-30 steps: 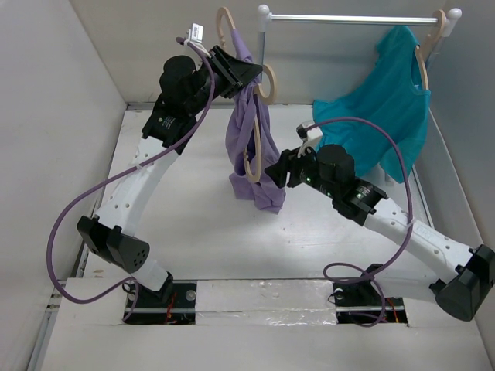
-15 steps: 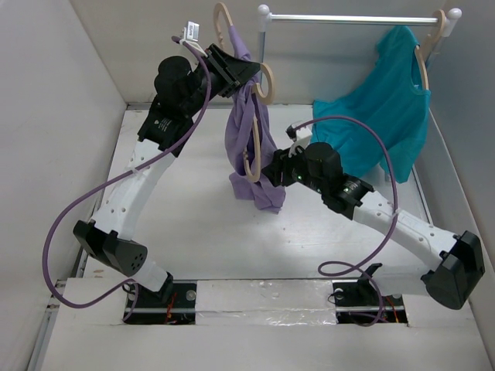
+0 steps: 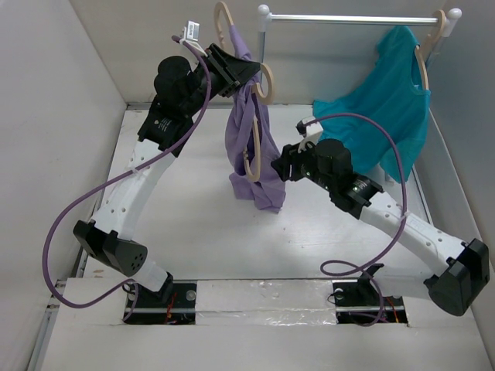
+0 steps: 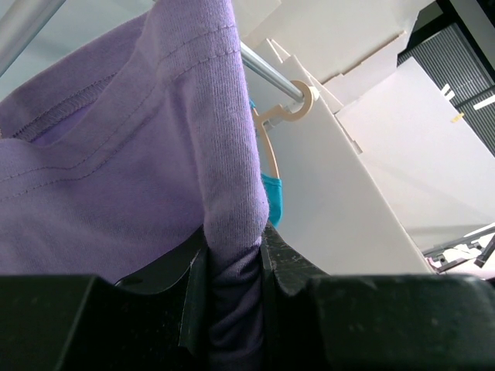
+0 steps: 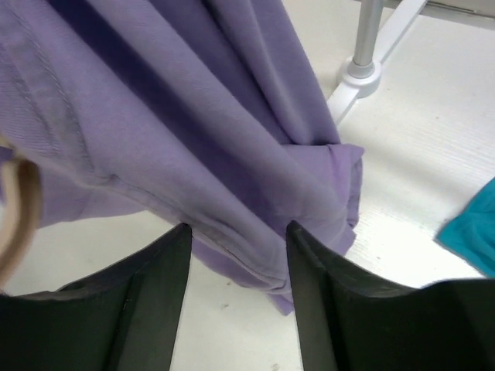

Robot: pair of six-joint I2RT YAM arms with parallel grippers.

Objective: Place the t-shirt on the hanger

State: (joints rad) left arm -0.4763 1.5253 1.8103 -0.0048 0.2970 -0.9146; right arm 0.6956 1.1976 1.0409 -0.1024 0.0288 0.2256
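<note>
The lavender t-shirt (image 3: 255, 147) hangs bunched from my left gripper (image 3: 241, 73), which is raised high and shut on a fold of its fabric (image 4: 232, 232). The beige wooden hanger (image 3: 252, 162) is tangled in the shirt and stands on end, with its hook (image 3: 268, 81) sticking out to the right and one arm tip (image 3: 222, 17) above. My right gripper (image 3: 280, 168) is open beside the shirt's lower part. In the right wrist view its jaws (image 5: 236, 236) straddle the hanging hem (image 5: 255, 193), and a bit of hanger (image 5: 19, 201) shows at the left.
A teal t-shirt (image 3: 387, 108) hangs on a second hanger (image 3: 433, 39) from the metal rail (image 3: 348, 18) at the back right. The rack's post and foot (image 5: 362, 54) stand just behind the lavender shirt. White walls enclose the table on the left, back and right.
My right gripper moved in toward the shirt's lower edge, then shifted slightly up and right. The left arm lifted a little early on and has held still since.
</note>
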